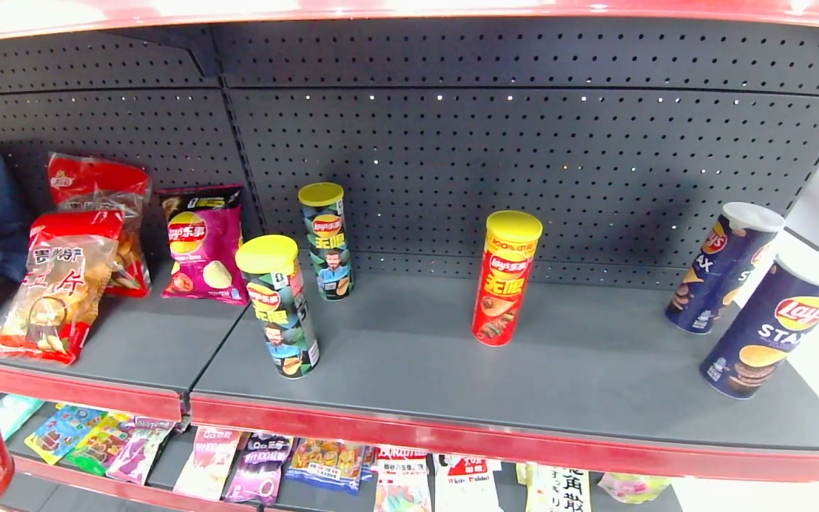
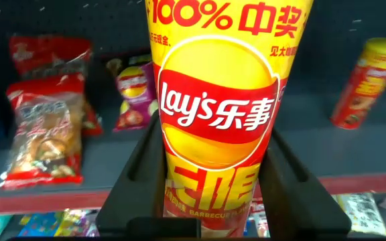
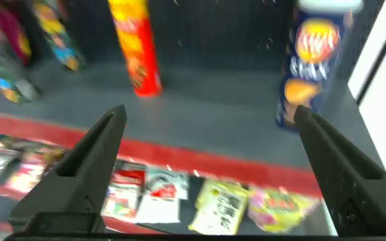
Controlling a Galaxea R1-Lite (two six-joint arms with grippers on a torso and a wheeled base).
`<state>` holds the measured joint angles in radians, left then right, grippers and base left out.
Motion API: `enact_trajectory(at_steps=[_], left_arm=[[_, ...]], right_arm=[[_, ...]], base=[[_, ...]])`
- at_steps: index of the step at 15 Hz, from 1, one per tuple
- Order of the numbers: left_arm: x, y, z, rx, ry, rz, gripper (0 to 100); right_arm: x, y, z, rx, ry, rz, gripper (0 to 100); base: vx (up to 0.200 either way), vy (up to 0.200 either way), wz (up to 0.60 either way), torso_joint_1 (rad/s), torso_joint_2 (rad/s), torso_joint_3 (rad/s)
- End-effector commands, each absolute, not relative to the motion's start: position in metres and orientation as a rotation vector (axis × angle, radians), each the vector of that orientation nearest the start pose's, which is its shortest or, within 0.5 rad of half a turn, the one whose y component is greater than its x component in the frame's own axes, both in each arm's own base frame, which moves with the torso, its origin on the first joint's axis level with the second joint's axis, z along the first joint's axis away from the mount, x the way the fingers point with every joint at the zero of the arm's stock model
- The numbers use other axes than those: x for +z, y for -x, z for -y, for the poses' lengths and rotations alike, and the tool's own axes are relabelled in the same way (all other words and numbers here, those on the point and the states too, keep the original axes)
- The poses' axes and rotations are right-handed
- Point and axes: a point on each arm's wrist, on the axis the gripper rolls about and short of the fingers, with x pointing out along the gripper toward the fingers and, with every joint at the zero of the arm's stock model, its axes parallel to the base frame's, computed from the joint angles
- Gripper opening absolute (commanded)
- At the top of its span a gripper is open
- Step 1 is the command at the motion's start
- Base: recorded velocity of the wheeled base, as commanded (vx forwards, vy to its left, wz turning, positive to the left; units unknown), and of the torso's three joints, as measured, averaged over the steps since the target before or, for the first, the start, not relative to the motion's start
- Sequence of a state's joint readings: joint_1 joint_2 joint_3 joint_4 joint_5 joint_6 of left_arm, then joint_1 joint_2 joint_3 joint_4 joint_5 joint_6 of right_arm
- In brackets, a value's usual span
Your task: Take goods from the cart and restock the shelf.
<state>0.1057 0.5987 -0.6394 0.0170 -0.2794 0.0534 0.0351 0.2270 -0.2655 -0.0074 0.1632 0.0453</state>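
The left gripper [image 2: 214, 184] is clamped around a tall yellow-and-red cardboard chip tube [image 2: 213, 87], held out in front of the grey metal shelf board [image 1: 452, 370] and to the left of the matching red tube with a yellow lid [image 1: 505, 279] that stands mid-shelf. The right gripper [image 3: 208, 117] is spread wide and empty, before the shelf's edge to the right of that red tube. Left of it stand 2 green-patterned tubes [image 1: 278, 306]; right of it, 2 dark blue tubes [image 1: 722, 267] (white lids). So 5 tubes are stocked and the held 1 is not yet placed — the open board beside the red tube looks ready for it. What the cart holds cannot be told.
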Motion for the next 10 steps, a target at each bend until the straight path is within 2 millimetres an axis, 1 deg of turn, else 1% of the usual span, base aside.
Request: enact_trajectory(at_steps=[1,2,3,4,5,7,8,10], left_arm=[[0.246,-0.002,0.007,-0.212,-0.072,0.099,0],[0.25,0.005,0.008,-0.264,-0.078,0.119,0],[0.254,0.006,0.009,-0.285,-0.077,0.135,0],[0.256,0.007,0.009,-0.286,-0.063,0.139,0],[0.253,0.006,0.009,-0.287,-0.05,0.129,0],[0.247,0.003,0.008,-0.266,-0.043,0.103,0],[0.248,0.002,0.008,-0.244,-0.042,0.103,0],[0.248,0.003,0.008,-0.263,-0.044,0.108,0]], right_arm=[[0.21,-0.033,-0.008,0.317,0.018,-0.111,100],[0.207,-0.07,-0.016,0.378,0.049,-0.257,100],[0.207,-0.094,-0.025,0.438,0.064,-0.313,100],[0.205,-0.112,-0.034,0.478,0.079,-0.338,100],[0.199,-0.133,-0.045,0.511,0.102,-0.36,100],[0.183,-0.164,-0.057,0.51,0.147,-0.447,100],[0.179,-0.176,-0.062,0.516,0.146,-0.483,100],[0.168,-0.2,-0.073,0.534,0.151,-0.551,100]], base=[[0.0,0.0,0.0,0.0,0.0,0.0],[0.0,0.0,0.0,0.0,0.0,0.0],[0.0,0.0,0.0,0.0,0.0,0.0],[0.0,0.0,0.0,0.0,0.0,0.0],[0.0,0.0,0.0,0.0,0.0,0.0],[0.0,0.0,0.0,0.0,0.0,0.0],[0.0,0.0,0.0,0.0,0.0,0.0],[0.0,0.0,0.0,0.0,0.0,0.0]])
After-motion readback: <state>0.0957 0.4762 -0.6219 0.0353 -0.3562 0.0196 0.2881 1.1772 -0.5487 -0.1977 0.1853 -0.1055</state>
